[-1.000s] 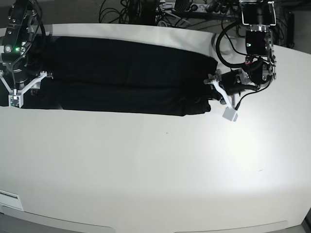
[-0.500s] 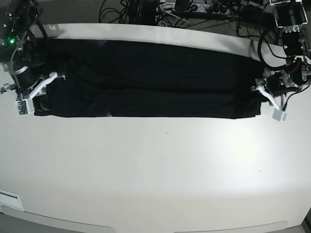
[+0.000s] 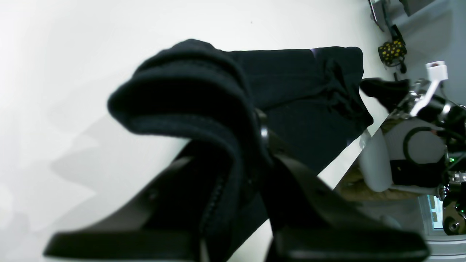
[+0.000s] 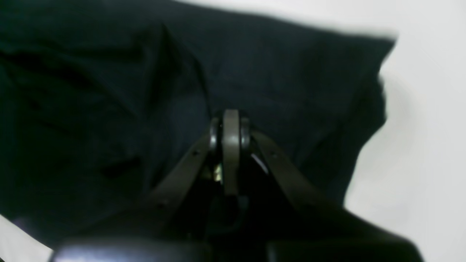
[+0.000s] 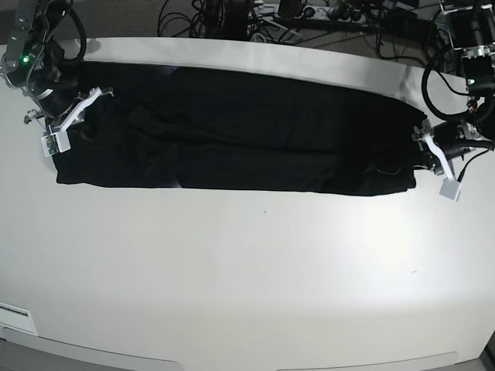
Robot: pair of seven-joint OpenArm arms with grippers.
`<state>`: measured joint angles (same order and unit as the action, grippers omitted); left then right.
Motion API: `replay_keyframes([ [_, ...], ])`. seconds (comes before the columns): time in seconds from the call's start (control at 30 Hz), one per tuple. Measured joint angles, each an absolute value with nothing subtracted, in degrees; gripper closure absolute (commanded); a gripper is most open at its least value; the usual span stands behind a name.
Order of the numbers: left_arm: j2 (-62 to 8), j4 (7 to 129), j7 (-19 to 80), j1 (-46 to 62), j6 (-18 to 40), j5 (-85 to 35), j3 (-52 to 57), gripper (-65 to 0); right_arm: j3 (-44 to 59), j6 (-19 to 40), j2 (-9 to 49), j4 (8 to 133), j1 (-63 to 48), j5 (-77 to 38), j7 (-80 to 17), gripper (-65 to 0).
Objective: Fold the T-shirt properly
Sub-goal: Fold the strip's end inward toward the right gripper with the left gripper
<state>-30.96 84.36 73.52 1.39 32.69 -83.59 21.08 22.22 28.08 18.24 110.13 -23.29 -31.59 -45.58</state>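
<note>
The black T-shirt (image 5: 232,127) lies plain side up, stretched into a long flat band across the far part of the white table (image 5: 247,270). No print shows. My left gripper (image 5: 419,157) is at the shirt's right end in the base view, shut on a bunched fold of the T-shirt (image 3: 189,91); its tips (image 3: 260,134) are buried in the cloth. My right gripper (image 5: 76,122) is at the shirt's left end, shut on the T-shirt (image 4: 291,72) and raised above the table.
Cables and equipment (image 5: 232,15) lie beyond the table's far edge. A white label (image 5: 15,317) sits at the front left edge. The right arm's body (image 3: 418,109) shows past the table edge in the left wrist view.
My left gripper pulled far to the right in the base view, and the shirt stretched out long and flat. My right gripper moved toward the far edge, leaving its end where it lay.
</note>
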Motion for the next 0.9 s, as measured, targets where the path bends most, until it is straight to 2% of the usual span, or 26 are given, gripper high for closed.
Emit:
replay_keyframes([
  [0.17,-31.0,84.4,73.5,1.4,32.7,-83.6,21.1,0.0,22.2,29.6,18.1,103.2,-23.0,-30.0,-41.2,0.0],
  [0.37,-30.5,84.4,73.5,0.7,32.7,-83.6,21.1,0.0,22.2,29.6,18.1,100.8,-22.9,-30.5,-41.1,0.0],
  [0.77,-20.2,97.1,75.6,1.8,32.2,-83.6,21.1,0.0,22.2,28.3,18.1,100.8,-22.8,-30.7,-41.1,0.0],
  [0.9,-16.2,98.3,75.7,3.2,33.6,-83.4,21.1,0.0,22.2,28.4,18.1,100.8,-22.8,-30.7,-41.7,0.0],
])
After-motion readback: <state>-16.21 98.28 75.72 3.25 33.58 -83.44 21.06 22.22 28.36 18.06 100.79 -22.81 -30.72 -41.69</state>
